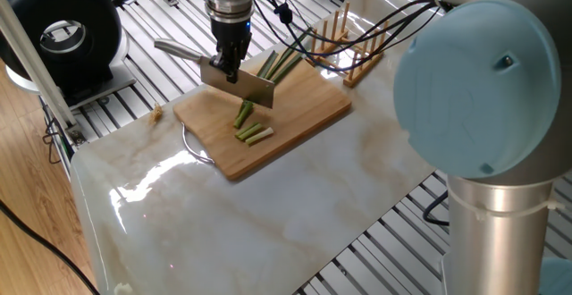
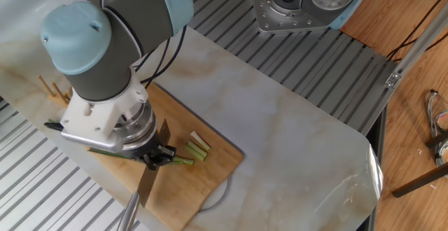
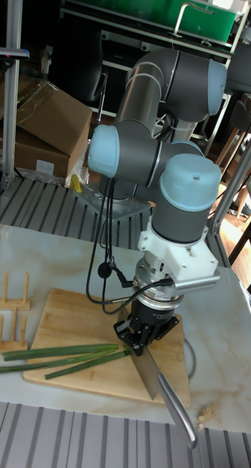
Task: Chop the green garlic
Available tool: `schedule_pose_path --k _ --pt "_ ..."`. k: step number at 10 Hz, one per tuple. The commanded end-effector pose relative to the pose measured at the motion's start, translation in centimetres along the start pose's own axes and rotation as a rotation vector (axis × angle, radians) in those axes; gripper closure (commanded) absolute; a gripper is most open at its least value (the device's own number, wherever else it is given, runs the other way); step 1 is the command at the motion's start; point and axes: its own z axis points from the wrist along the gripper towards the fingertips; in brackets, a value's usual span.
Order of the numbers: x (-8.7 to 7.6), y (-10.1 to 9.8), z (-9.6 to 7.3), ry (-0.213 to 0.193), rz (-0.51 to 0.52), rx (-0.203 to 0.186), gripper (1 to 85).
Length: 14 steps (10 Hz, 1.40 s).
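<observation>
Clamped in the gripper (image 1: 229,63): a knife (image 1: 239,87), blade raised above the cutting board (image 1: 295,121). Directly below, running crosswise to the blade, the green garlic (image 1: 268,70), leaves trailing toward the peg rack (image 1: 344,36). Just beside its near end, cut pieces (image 1: 254,133).

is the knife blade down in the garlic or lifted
Lifted: the knife blade's edge hangs above the green garlic and the cutting board.
</observation>
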Motion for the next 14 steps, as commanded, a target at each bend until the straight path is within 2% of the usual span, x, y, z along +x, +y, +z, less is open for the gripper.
schedule_pose_path --k 1,6,8,14 --pt "-0.6 0.1 0.9 -0.017 0.013 0.005 84.3" --pt "-0.5 -0.5 0.6 -0.008 0.013 0.024 84.3" --pt "-0.2 -0.1 -0.6 0.006 0.016 0.013 84.3" --pt "0.8 -0.4 -0.9 0.022 0.024 0.015 84.3"
